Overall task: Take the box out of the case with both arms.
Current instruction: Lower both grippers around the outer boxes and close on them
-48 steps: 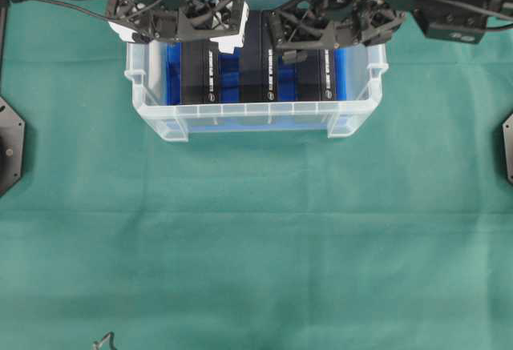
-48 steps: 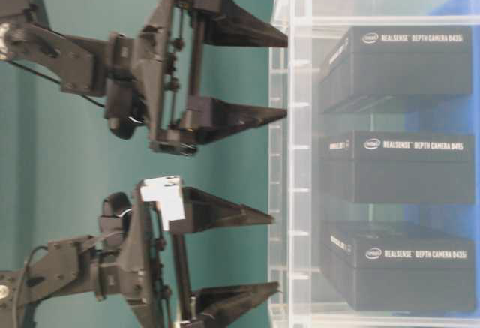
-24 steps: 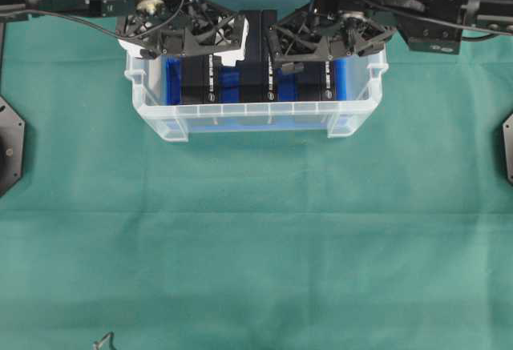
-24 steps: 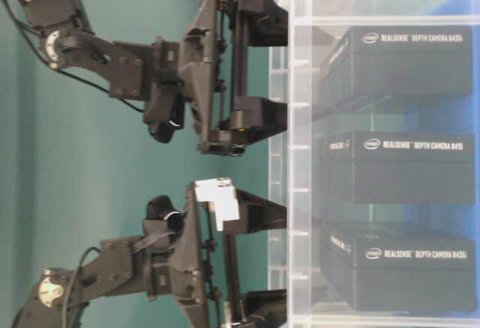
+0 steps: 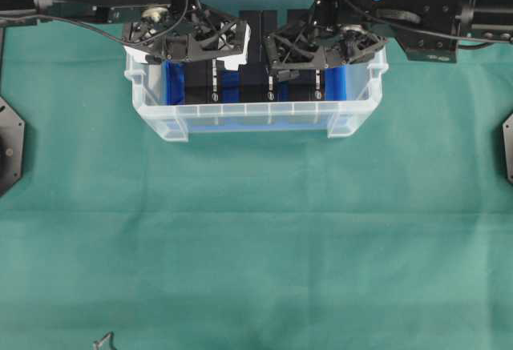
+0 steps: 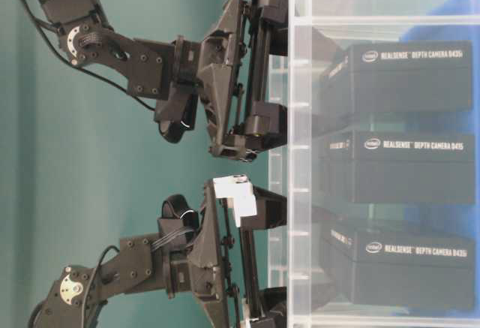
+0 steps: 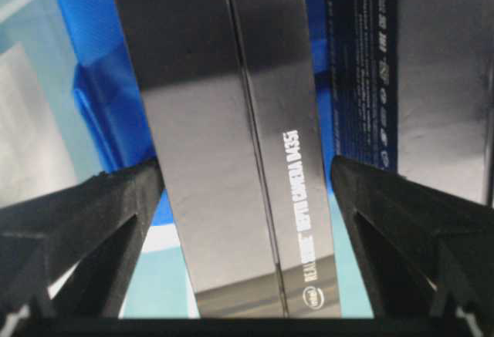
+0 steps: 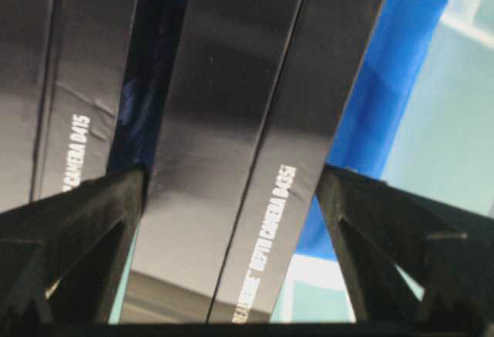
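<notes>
The clear case (image 5: 256,110) stands at the back of the table on its blue sheet (image 7: 100,98), with three black boxes on edge in a row inside. My left gripper (image 5: 200,66) is lowered into the case over the left box (image 5: 200,87). In the left wrist view it (image 7: 247,171) is open, a finger close on each side of that box (image 7: 231,121). My right gripper (image 5: 309,66) hangs over the right box (image 5: 309,87). It (image 8: 231,175) is open too, straddling that box (image 8: 247,106). The middle box (image 5: 255,86) stands between them, untouched.
Green cloth (image 5: 256,230) covers the table in front of the case. A small dark object (image 5: 104,340) lies at the front left edge. Black mounts sit at the left (image 5: 10,146) and right (image 5: 506,146) edges.
Both grippers have come down from above the rim into the case, so their open fingers now flank the two outer boxes. The outer boxes have moved slightly inward.
</notes>
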Controlling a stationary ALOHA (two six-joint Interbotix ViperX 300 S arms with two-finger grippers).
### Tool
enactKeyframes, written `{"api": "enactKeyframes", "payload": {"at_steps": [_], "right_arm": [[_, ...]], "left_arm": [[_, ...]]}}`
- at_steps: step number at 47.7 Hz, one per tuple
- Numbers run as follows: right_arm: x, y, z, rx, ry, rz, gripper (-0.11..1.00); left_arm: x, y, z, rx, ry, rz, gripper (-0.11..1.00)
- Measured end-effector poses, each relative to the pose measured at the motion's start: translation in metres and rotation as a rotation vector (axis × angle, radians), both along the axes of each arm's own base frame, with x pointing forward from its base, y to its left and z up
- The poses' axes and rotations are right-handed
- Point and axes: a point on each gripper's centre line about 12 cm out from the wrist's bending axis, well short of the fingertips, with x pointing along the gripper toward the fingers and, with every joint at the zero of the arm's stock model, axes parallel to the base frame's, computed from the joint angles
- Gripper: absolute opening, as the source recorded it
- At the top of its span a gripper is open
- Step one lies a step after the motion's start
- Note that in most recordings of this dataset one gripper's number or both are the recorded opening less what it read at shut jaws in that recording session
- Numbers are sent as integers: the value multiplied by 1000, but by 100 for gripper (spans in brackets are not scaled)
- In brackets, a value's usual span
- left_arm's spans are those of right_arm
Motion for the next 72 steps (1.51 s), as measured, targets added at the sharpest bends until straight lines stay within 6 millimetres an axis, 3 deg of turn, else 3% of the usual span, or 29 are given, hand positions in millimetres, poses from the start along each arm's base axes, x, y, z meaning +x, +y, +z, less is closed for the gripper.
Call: {"api": "enactKeyframes", "payload": {"at_steps": [44, 50, 56, 59, 72], "right_arm": [[0, 0, 0, 10, -2, -3, 94], [-1, 0, 0, 14, 1, -8, 87], [-3, 1, -1, 26, 15, -35, 67], [-4, 1, -1, 29, 17, -50, 67], [-3, 1, -1, 30, 17, -55, 67]], "left_arm": [[-2, -3, -4, -24, 35, 1, 89], [-5, -5, -3, -33, 60, 1, 84], [-9, -8, -3, -46, 94, 3, 71], [-10, -8, -2, -51, 104, 5, 64], [-9, -9, -2, -53, 105, 5, 64]]}}
